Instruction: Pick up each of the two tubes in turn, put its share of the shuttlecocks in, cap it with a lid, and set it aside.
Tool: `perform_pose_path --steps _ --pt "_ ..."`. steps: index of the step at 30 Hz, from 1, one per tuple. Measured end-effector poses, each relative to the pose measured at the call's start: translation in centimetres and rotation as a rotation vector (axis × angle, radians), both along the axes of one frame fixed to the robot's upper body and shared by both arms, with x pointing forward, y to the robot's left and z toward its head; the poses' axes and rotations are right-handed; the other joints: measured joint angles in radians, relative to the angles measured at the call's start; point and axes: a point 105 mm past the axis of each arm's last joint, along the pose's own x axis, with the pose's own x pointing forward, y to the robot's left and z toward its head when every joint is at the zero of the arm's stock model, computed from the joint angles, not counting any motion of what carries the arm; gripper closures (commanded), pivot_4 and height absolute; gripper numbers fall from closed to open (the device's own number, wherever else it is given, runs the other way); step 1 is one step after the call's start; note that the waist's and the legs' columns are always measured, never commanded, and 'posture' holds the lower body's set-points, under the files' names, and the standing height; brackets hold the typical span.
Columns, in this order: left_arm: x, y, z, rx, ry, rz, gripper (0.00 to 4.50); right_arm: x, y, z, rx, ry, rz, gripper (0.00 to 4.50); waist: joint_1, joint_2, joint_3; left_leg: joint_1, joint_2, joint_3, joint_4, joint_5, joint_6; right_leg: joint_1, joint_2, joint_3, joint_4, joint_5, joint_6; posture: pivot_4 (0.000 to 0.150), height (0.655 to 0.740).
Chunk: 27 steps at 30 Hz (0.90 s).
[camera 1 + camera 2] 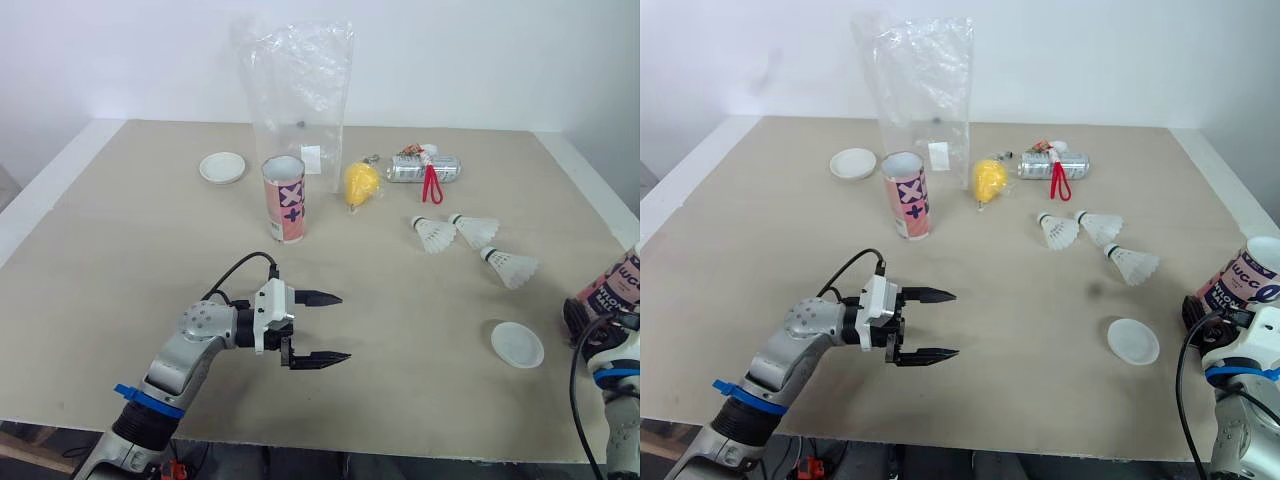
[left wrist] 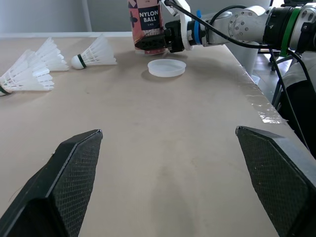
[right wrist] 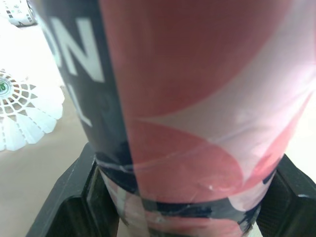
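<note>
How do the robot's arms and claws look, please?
The left arm and right arm are silver-grey metal, each with a blue band and a black cable looping outside. The left claw has a white block and two pointed black fingers, textured inside; the right claw is black too.

A broad table (image 1: pixel 120 230) with a matte beige top and pale white edging along its sides stands against a plain white wall (image 1: pixel 480 60), all under soft, even light without hard shadows.

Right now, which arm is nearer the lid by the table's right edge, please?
Right: right arm, jaws shut on a tube, sits beside the lid; left arm hovers far to its left.
</note>
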Motion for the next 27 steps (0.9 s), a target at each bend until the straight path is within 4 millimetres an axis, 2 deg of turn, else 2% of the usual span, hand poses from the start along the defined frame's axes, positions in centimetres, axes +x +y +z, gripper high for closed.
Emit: perform_pose_path --steps 1,4,7,12,18,22,27 --pt "0.0 0.0 0.0 0.0 0.001 0.002 0.0 0.0 0.0 0.0 0.001 0.0 0.002 1.41 0.0 0.0 0.0 0.0 0.0 0.0 0.0 0.0 0.0 0.0 0.0 0.0 0.0 0.0 0.0 0.15 0.74" --pt "-0.1 0.0 0.2 -0.005 -0.008 0.01 0.0 -0.4 -0.2 -0.2 -0.001 0.014 -0.001 0.13 0.001 0.0 0.0 0.0 0.0 -0.001 0.0 0.0 0.0 0.0 0.0 0.0 0.0 0.0 -0.001 0.15 0.74" --pt "-0.1 0.0 0.2 -0.004 -0.009 0.011 0.0 -1.2 -0.4 -1.1 0.006 0.049 -0.007 0.13 0.001 0.0 0.0 0.0 -0.001 0.0 0.0 0.0 0.0 0.0 0.0 0.0 0.0 -0.001 -0.001 0.15 0.74" --pt "-0.1 0.0 0.2 -0.004 -0.01 0.011 0.0 -1.8 -0.2 -1.1 -0.006 0.063 -0.003 0.13 0.0 0.0 0.0 0.0 0.0 0.0 0.0 0.0 0.0 0.0 0.0 0.001 0.0 -0.001 -0.002 0.15 0.74" --pt "0.1 -0.2 0.4 -0.005 -0.016 0.004 0.0 -3.6 0.9 -1.3 -0.028 0.09 0.01 0.13 0.001 0.001 0.0 0.0 0.0 -0.001 0.0 0.0 0.0 0.0 0.0 0.0 0.0 -0.002 -0.002 0.15 0.74" --pt "0.3 -0.2 0.2 -0.002 -0.007 0.005 0.0 -5.7 1.7 -1.4 -0.016 0.105 -0.002 0.13 0.001 0.001 0.0 0.0 0.0 -0.001 0.0 0.0 0.0 0.0 0.0 0.0 0.0 -0.002 -0.002 0.15 0.74" --pt "0.6 -0.2 0.2 -0.002 -0.017 0.0 0.0 -8.6 2.7 0.2 -0.045 0.127 0.051 0.13 0.001 0.001 0.0 -0.001 0.0 -0.001 0.0 0.0 0.0 0.0 -0.001 0.0 0.0 -0.003 -0.002 0.15 0.74"
